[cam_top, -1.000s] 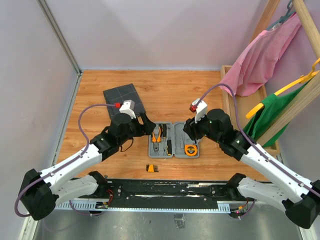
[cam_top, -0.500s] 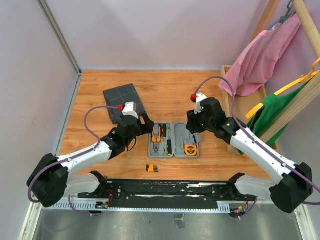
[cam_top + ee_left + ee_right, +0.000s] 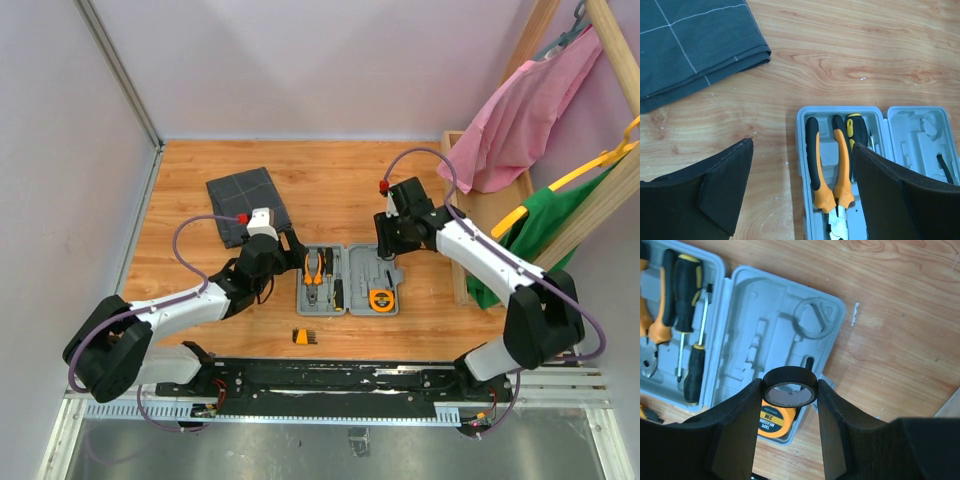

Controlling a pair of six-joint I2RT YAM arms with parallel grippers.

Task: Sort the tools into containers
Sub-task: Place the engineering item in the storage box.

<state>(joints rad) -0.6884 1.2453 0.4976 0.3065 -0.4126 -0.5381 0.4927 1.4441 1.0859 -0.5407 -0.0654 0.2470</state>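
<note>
My right gripper (image 3: pixel 789 390) is clamped on the tape ring (image 3: pixel 789 373) over the case (image 3: pixel 770 325)'s right half. Dropped off-centre, it could roll onto the bench (image 3: pixel 900 315) — my left gripper (image 3: pixel 802 150) gapes empty.

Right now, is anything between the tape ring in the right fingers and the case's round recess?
Nothing visible does: the round recess lies bare beyond the tape ring; the tape measure sits aside.
</note>
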